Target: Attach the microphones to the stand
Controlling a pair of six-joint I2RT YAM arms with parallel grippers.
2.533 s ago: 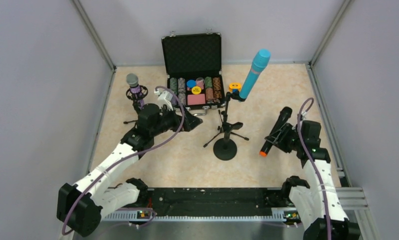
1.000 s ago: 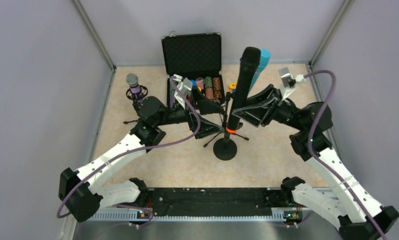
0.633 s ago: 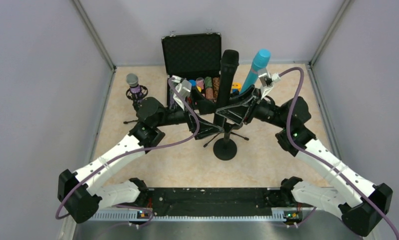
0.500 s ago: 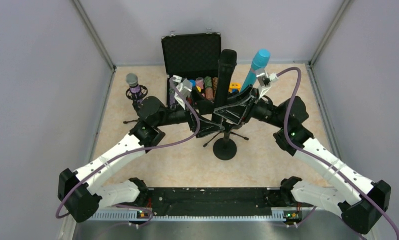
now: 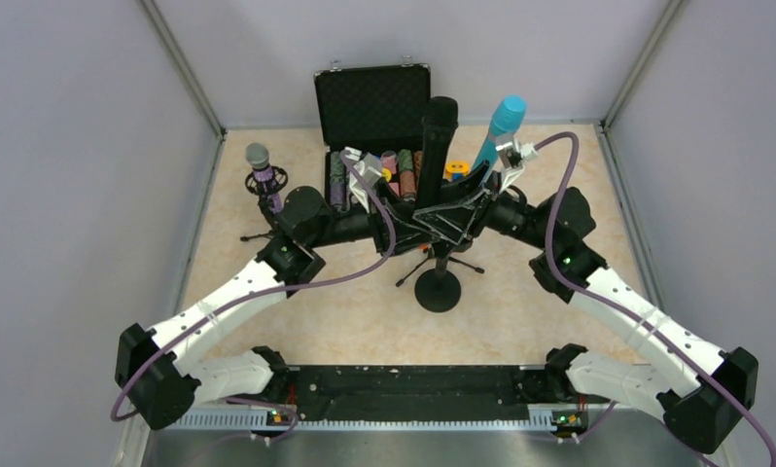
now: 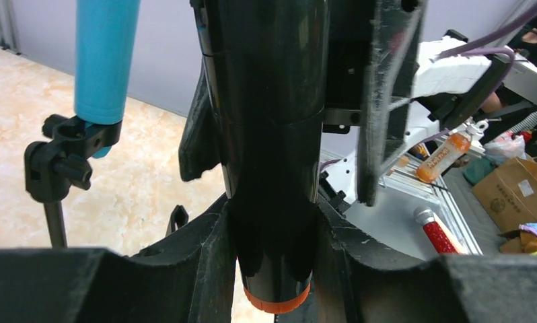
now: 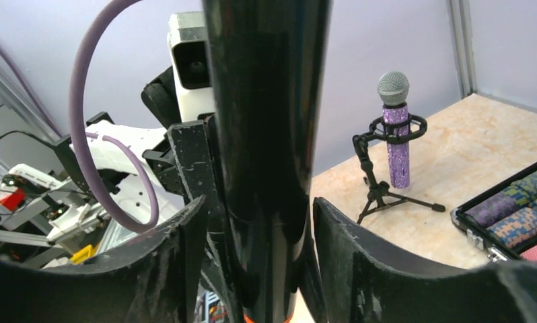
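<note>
— Two mics look seated: the cyan mic [image 5: 501,122] in its clip, the purple mic [image 5: 261,165] in a ring mount at the left. Where is the third?
— The black mic [image 5: 437,146] stands upright over the middle of the table [image 5: 530,292], above the round-based stand [image 5: 439,290], with a hand on each side of it.
— Which one has it?
— The left hand [image 6: 272,252] is clenched on the lower barrel, just above the orange end. The right hand [image 7: 259,259] brackets the barrel too, but it cannot be told whether it grips or has let go.
— So which step is this?
— Probably a handover before the mic is seated.
— And next?
— One hand should carry it alone, then lower the orange end straight into the stand's holder, which is hidden under the hands. A tilt could knock the cyan mic nearby.
</note>
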